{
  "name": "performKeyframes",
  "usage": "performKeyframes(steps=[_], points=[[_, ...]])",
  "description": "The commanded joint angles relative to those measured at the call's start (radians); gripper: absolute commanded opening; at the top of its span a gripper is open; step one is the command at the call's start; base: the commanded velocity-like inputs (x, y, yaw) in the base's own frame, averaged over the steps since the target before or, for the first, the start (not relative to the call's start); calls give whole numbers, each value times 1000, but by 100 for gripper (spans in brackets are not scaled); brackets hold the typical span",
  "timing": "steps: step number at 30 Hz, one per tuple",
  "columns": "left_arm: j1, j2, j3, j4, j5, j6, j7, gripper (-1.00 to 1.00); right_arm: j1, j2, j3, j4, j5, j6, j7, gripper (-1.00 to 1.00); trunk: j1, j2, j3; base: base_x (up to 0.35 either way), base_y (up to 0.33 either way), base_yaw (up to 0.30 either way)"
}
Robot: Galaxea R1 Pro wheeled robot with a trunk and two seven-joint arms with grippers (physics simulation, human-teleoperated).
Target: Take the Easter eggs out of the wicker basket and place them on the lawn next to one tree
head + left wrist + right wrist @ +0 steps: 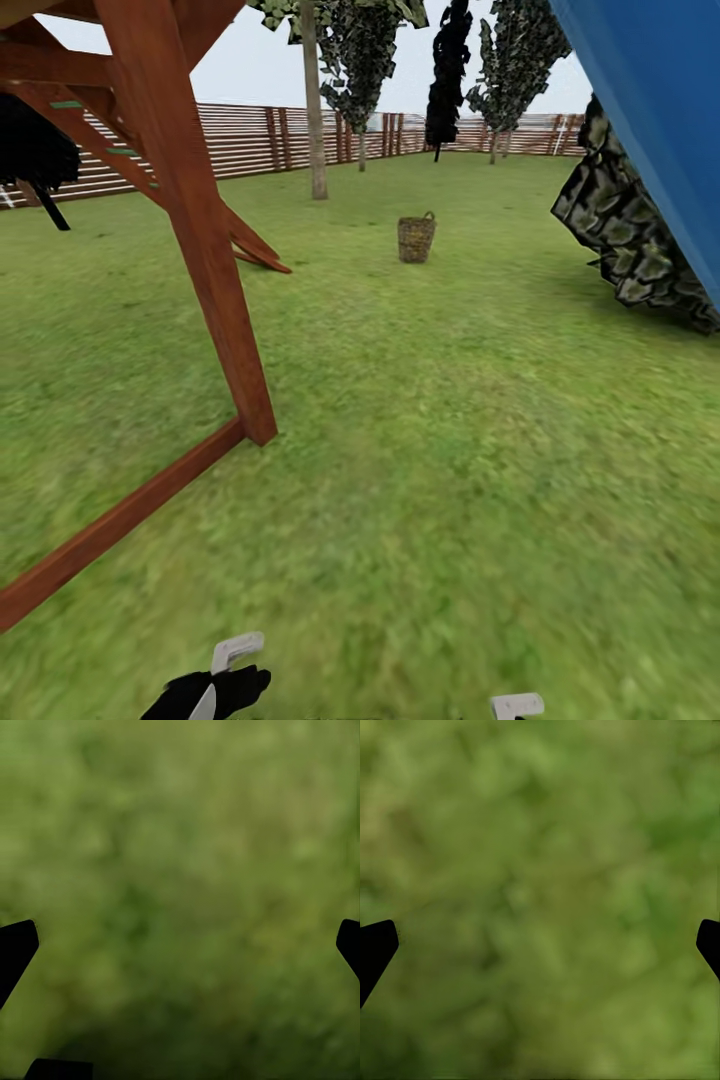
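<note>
The wicker basket [416, 240] stands upright on the lawn [450, 450], far ahead and a little right of centre. Its inside is hidden from here, so the Easter eggs are out of sight. Beyond the basket to the left rises a leafy grey-brown tree [316, 120]. My left gripper [222, 682] and right gripper [516, 706] hang low at the near edge of the head view, far from the basket. In both wrist views the dark fingertips [16, 946] [376, 945] stand wide apart over blurred grass, with nothing between them.
A wooden playset [200, 220] with slanted legs and a ground beam stands close on the left. A blue slide [660, 110] and a leafy bush [635, 240] lie to the right. A slatted brown fence [250, 140] closes the back, with thin dark-leaved trees [450, 70] before it.
</note>
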Motion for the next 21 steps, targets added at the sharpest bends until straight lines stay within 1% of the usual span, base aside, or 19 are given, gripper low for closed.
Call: performKeyframes(steps=[1, 14, 21], points=[[0, -1, 7, -2, 1, 7, -4, 100, 0, 0, 0, 1, 7, -3, -1, 100, 0, 0, -2, 0, 0, 149], [0, -1, 7, -2, 1, 6, -4, 100, 0, -1, 0, 2, 7, -3, -1, 100, 0, 0, -21, 0, 0, 147], [0, -1, 7, -2, 1, 6, -4, 100, 0, -1, -2, 2, 6, -3, -1, 100, 0, 0, -33, 0, 0, 26]])
